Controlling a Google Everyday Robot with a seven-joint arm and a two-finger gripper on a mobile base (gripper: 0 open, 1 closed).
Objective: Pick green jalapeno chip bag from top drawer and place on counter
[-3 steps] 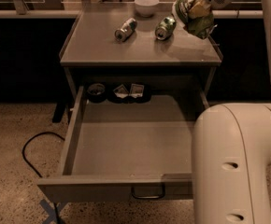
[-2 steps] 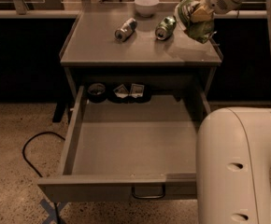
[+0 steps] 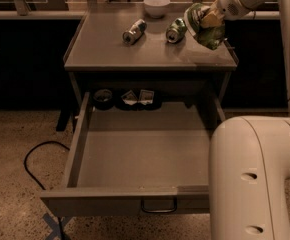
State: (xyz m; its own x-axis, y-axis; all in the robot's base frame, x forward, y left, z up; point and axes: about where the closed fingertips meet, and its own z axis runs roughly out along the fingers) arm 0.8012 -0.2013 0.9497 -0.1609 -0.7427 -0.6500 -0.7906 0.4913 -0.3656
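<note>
The green jalapeno chip bag is crumpled and shiny, held in the air just above the right end of the counter. My gripper is shut on the bag, reaching in from the upper right. The top drawer is pulled wide open below the counter, with a small metal pull handle on its front. Its floor is mostly bare.
On the counter lie a silver can and a green-and-silver can, with a white bowl behind them. A dark round container and small packets sit at the drawer's back. My arm's large white body fills the lower right. A black cable lies on the floor.
The gripper with the bag has shifted slightly over the counter's right end and the arm's body has moved a little right. The drawer and cans have not moved.
</note>
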